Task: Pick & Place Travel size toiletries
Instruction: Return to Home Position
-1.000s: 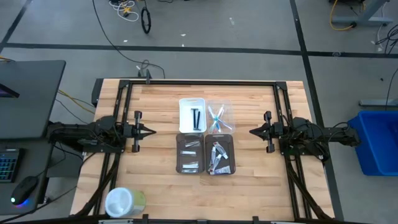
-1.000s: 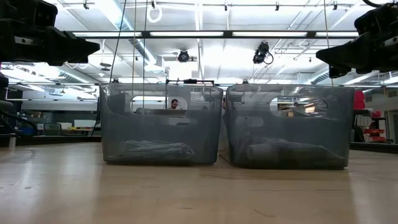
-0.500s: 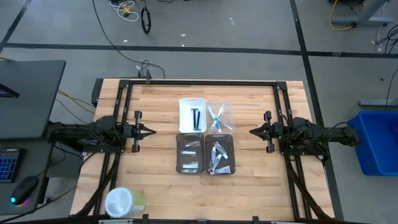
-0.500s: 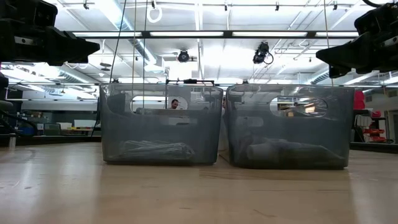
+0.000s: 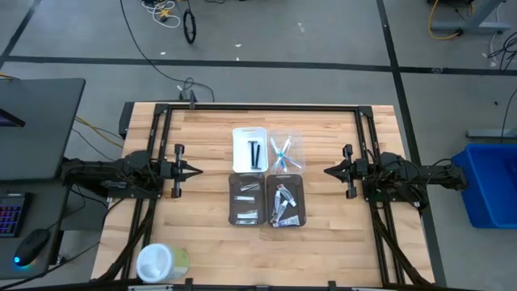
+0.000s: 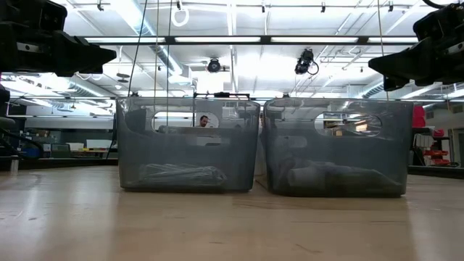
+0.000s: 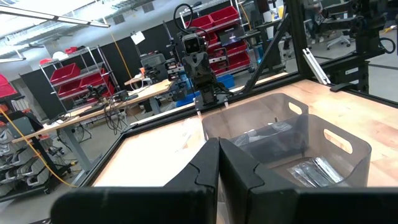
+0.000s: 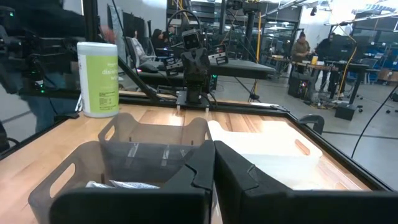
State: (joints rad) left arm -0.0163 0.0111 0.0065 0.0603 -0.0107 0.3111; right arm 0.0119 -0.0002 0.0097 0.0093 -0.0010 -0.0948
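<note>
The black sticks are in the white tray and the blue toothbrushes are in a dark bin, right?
No. The black sticks do lie in the white tray, but the blue toothbrushes lie in the clear tray beside it, as the high view shows.

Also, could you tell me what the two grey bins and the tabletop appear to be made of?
The grey bins look like smoke-tinted translucent plastic with a smooth, slightly glossy finish: the room behind shows through their walls, and the rounded handle cutouts look moulded. The tabletop appears to be light wood laid in butcher-block strips, with visible grain and a soft satin sheen, probably a sealed finish.
</note>
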